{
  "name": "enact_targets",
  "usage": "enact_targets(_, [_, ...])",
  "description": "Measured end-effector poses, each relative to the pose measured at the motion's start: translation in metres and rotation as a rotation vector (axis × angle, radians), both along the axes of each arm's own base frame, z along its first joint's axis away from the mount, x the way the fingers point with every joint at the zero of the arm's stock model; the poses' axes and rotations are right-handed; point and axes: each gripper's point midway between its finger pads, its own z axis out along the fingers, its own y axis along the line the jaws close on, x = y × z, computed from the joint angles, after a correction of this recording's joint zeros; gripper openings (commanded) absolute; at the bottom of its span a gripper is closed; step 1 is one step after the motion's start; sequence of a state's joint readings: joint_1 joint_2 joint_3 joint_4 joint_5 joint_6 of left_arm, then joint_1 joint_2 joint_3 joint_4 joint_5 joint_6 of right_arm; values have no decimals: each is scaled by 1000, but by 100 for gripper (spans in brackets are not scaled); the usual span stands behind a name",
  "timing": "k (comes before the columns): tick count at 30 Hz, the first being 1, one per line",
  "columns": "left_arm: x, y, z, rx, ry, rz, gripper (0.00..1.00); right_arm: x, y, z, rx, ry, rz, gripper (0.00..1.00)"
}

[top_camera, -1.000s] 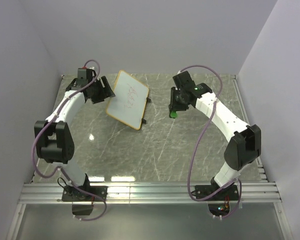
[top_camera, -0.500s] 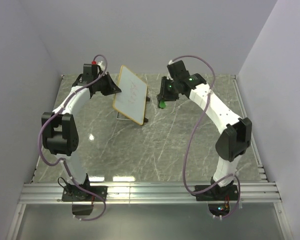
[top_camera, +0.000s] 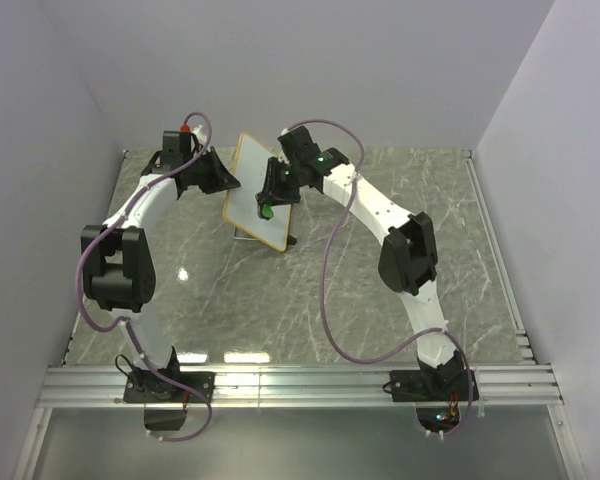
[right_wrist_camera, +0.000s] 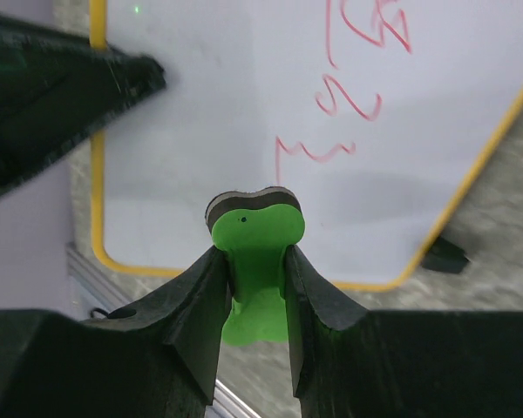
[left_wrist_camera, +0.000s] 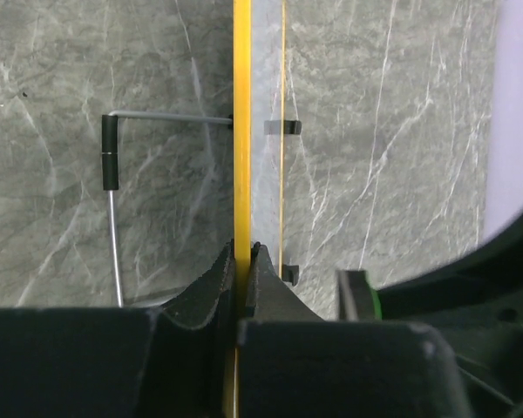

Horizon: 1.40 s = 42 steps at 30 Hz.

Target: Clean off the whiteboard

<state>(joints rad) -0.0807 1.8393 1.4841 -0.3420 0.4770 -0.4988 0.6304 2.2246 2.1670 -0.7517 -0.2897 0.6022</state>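
Whiteboard (right_wrist_camera: 200, 131): wire stand (left_wrist_camera: 111, 152) behind, green eraser (right_wrist_camera: 257, 252) seemingly touching.

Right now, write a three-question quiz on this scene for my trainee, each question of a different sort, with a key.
1. True or false: the left hand is clamped on the edge of the yellow-framed white rectangular whiteboard.
2. What does the right hand hold? A) a green bow-shaped eraser with a dark pad; B) a red marker; C) nothing.
3. What colour are the scribbles on the board's face?

Key: 1 true; 2 A; 3 red.
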Motion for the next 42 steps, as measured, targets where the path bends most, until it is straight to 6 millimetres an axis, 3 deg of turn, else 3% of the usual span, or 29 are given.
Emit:
enact_targets(5, [-2,-1,1,6,6,-13,0,13,27,0,85,10,-9,0])
enact_targets(10, [-2,-1,1,6,10,-13,0,20,36,4,132,10,-27,0])
enact_targets(13, [-1,-1,0,7,14,-15,0,23,40,-4,133,15,-30,0])
enact_targets(17, [2,0,-1,25,17,-18,0,24,43,-32,103,48,-30,0])
enact_targets(21, [3,4,-6,25,31,-14,0,26,43,-39,95,46,-27,0])
enact_targets(28, [3,5,-7,29,29,-18,0,32,33,-50,70,46,-30,0])
enact_targets(36, [3,5,-7,29,28,-19,0,42,-9,-92,-10,104,-79,0])
enact_targets(42, [3,4,-8,27,27,-21,0,41,-12,-93,-35,86,-75,0])
